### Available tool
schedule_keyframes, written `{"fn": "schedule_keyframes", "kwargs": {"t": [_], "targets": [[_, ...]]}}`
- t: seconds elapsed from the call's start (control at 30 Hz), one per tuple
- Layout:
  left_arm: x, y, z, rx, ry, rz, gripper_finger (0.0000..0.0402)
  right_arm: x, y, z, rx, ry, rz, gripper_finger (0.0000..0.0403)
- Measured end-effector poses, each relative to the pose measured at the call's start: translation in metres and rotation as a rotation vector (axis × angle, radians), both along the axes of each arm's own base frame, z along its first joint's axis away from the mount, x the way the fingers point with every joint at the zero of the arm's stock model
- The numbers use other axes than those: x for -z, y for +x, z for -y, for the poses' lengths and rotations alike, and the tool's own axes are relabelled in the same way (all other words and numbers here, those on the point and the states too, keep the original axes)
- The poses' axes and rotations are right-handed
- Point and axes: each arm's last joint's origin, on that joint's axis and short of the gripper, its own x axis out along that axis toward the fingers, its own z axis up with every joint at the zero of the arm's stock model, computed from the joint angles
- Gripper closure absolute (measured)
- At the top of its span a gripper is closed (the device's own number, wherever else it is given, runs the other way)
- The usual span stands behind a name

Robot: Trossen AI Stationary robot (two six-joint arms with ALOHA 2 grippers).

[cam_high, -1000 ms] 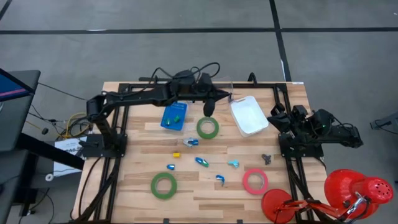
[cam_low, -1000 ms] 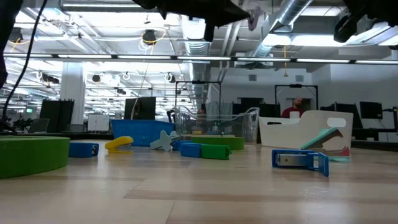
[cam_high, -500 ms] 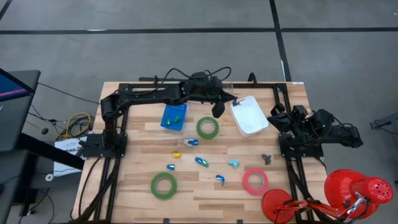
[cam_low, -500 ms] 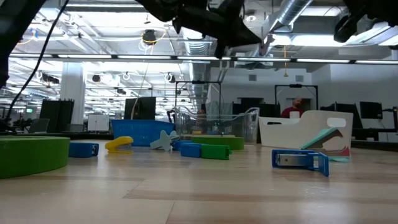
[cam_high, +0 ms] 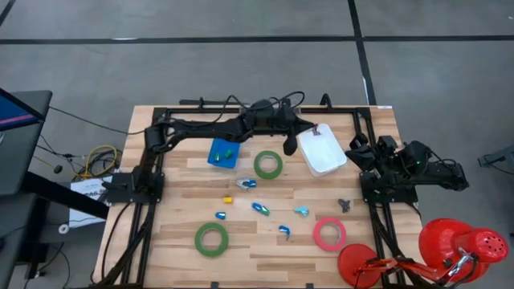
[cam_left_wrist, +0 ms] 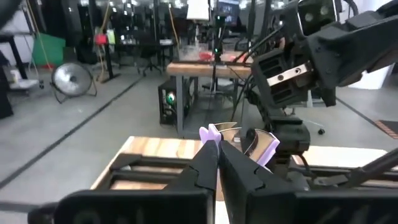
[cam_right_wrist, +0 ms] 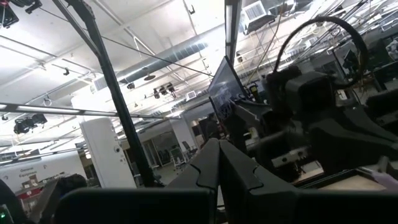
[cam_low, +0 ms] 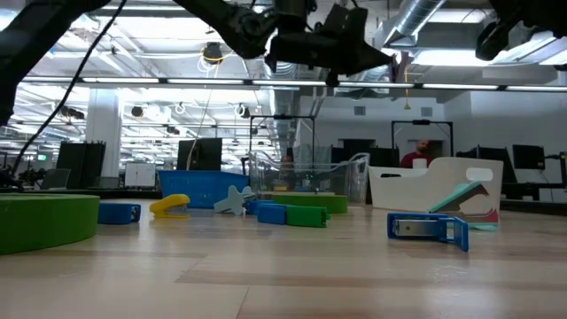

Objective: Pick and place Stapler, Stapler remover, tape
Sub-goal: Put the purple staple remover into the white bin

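- Lower edge of the table in the high view: a green tape roll (cam_high: 211, 238) lies at lower left and the pinkish-red tape roll (cam_high: 329, 233) at lower right, well apart. Both are flat and untouched.
- Middle of the table: small coloured items are scattered, among them a blue stapler (cam_high: 259, 207). There is bare wood all around them and neither arm is above them.
- Just above centre: a second green tape roll (cam_high: 268, 164) lies between the blue bin (cam_high: 217, 156) to its left and the white bin (cam_high: 331, 159) to its right.
- Right edge: the right gripper (cam_right_wrist: 219, 148) is parked, folded back on its base with its fingers pressed together and empty. It is beside the white bin but plays no part here.
- Upper centre: the left arm reaches across the top of the frame. The left gripper (cam_high: 310, 132) hangs high over the table, clamped on a lilac staple remover (cam_left_wrist: 210, 132) that sticks out past its fingertips.
- The deciding relation: the staple remover hangs at the white bin's upper-left rim, and the bin's long axis runs from there toward lower right. Release probably needs only a small shift along that axis, to get over the bin's floor rather than its rim.
- Room to move: the bin looks empty. The parked right arm just beyond its right side is the nearest obstacle, so overshoot that way seems the main risk.
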Motion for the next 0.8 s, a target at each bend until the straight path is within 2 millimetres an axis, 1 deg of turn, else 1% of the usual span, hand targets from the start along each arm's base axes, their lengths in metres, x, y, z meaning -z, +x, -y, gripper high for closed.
{"fn": "schedule_keyframes", "kwargs": {"t": [0.13, 0.23, 0.37, 0.43, 0.53, 0.63, 0.7, 0.8], "targets": [[0.009, 0.006, 0.0, 0.001, 0.062, 0.044, 0.0398, 0.0, 0.0, 0.0, 0.0, 0.0, 0.0, 0.0402], [0.015, 0.009, 0.001, -0.015, 0.11, 0.031, 0.0398, 0.0, 0.0, 0.0, 0.0, 0.0, 0.0, 0.0402], [0.015, 0.009, 0.001, -0.063, 0.192, 0.021, 0.0394, 0.0, 0.0, 0.0, 0.0, 0.0, 0.0, 0.0402], [0.015, 0.009, 0.0, -0.071, 0.19, 0.021, 0.0394, 0.0, 0.0, 0.0, 0.0, 0.0, 0.0, 0.0402], [0.015, 0.008, -0.004, -0.078, 0.111, 0.024, 0.0397, 0.0, 0.0, 0.0, 0.0, 0.0, 0.0, 0.0402], [0.01, 0.01, -0.007, -0.081, 0.062, -0.058, 0.0398, 0.0, 0.0, 0.0, 0.0, 0.0, 0.0, 0.0402], [0.0, 0.013, -0.009, -0.079, 0.071, -0.117, 0.0398, 0.0, 0.0, 0.0, 0.0, 0.0, 0.0, 0.0402], [-0.016, 0.013, -0.012, -0.084, 0.067, -0.127, 0.0398, 0.0, 0.0, 0.0, 0.0, 0.0, 0.0, 0.0402]]}}
